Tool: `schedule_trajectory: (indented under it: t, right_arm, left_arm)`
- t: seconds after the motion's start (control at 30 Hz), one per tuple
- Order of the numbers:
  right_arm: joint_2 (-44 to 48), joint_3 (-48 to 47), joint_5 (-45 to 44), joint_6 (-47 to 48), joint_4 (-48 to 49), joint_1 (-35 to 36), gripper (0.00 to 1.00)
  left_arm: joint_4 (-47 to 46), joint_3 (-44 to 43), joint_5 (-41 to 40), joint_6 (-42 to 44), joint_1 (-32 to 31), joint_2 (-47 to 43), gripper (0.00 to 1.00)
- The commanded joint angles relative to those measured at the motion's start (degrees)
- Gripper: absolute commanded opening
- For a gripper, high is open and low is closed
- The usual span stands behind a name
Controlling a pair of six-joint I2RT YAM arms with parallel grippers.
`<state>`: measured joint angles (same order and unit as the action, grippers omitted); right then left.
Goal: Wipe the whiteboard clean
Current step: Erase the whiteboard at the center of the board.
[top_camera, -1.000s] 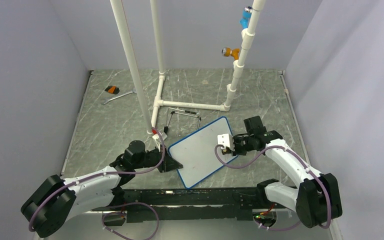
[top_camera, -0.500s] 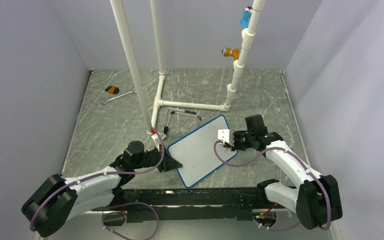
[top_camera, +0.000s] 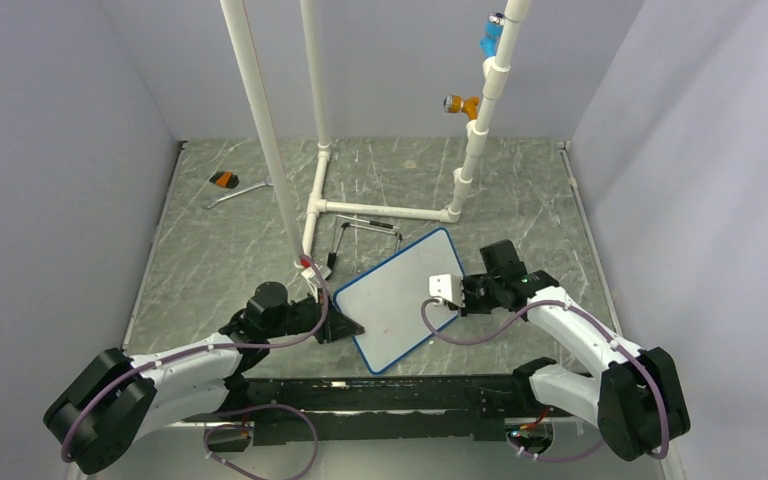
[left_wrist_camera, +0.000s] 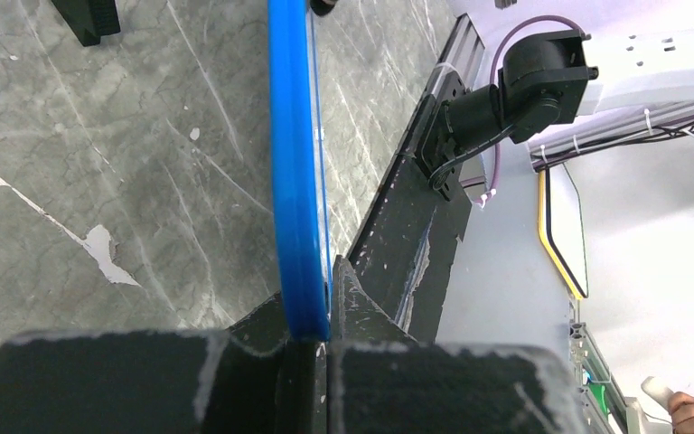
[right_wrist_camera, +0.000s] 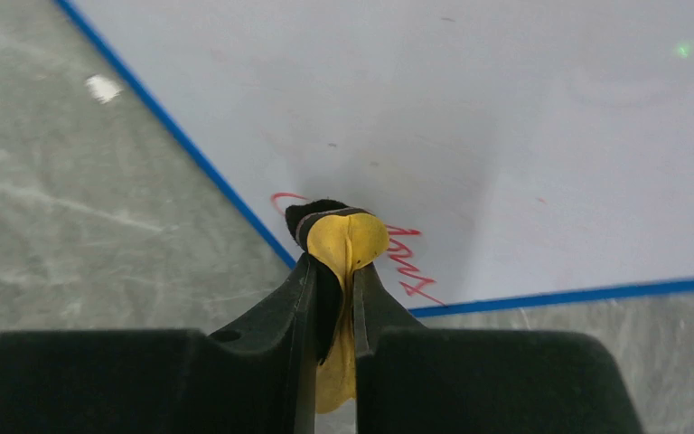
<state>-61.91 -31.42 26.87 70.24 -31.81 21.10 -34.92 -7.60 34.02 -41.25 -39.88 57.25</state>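
Note:
The whiteboard (top_camera: pixel 395 295), white with a thin blue frame, lies tilted on the table's middle. My left gripper (top_camera: pixel 345 328) is shut on its left edge; in the left wrist view the blue frame (left_wrist_camera: pixel 291 181) runs edge-on between the jaws of the left gripper (left_wrist_camera: pixel 312 298). My right gripper (top_camera: pixel 455 298) hangs over the board's right edge. It is shut on a yellow and black eraser (right_wrist_camera: pixel 348 240). The eraser's tip rests on red handwriting (right_wrist_camera: pixel 408 262) near the blue edge, beyond the right gripper (right_wrist_camera: pixel 332 267). The rest of the whiteboard face (right_wrist_camera: pixel 434 117) looks white.
A white pipe frame (top_camera: pixel 380 210) stands behind the board, with orange and blue fittings (top_camera: pixel 460 104) on its right post. A thin black wire stand (top_camera: pixel 365 228) lies by the board's far edge. A wrench and a separate orange and black thing lie far left.
My right gripper with the eraser slid toward the board's far edge, then came back nearer and slightly left. The left gripper kept its hold and stayed put.

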Motion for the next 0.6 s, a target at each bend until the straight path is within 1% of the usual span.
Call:
schedule_trajectory:
  t: [0.0, 0.1, 0.17, 0.23, 0.33, 0.43, 0.5, 0.57]
  right_arm:
    - [1.49, -2.83, -4.50, -11.10, 11.56, -0.49, 0.00]
    - [1.30, -2.43, -6.86, -12.13, 13.46, -0.46, 0.00]
    - [1.48, -1.93, -7.00, -11.64, 12.86, -0.50, 0.00]
    - [1.55, -2.02, -5.20, -9.16, 9.43, -0.47, 0.00]
    - [0.74, -1.15, -0.78, -1.39, 1.84, -0.12, 0.00]
    - [-1.25, -0.22, -2.15, 3.56, -3.36, 1.32, 0.00]
    - [-2.59, -0.29, -2.92, 3.38, -4.07, 1.73, 0.00]
    - [-2.67, -0.24, -3.34, 2.23, -2.83, 1.89, 0.00]
  left_arm:
    - [-6.79, -0.84, 3.77, 0.79, -0.14, -0.38, 0.00]
    - [-6.98, -0.68, 3.77, 0.75, -0.11, -0.48, 0.00]
    - [-7.16, -0.50, 3.69, 0.69, -0.06, -0.47, 0.00]
    - [-7.37, -0.46, 3.73, 0.65, -0.06, -0.31, 0.00]
    - [-7.37, -0.68, 3.94, 0.77, -0.01, -0.04, 0.00]
    - [-7.72, -0.62, 3.92, 0.78, -0.02, 0.13, 0.00]
    - [-8.23, -0.44, 3.98, 0.63, 0.03, 0.38, 0.00]
    - [-8.81, -0.33, 4.03, 0.44, 0.04, 0.86, 0.00]
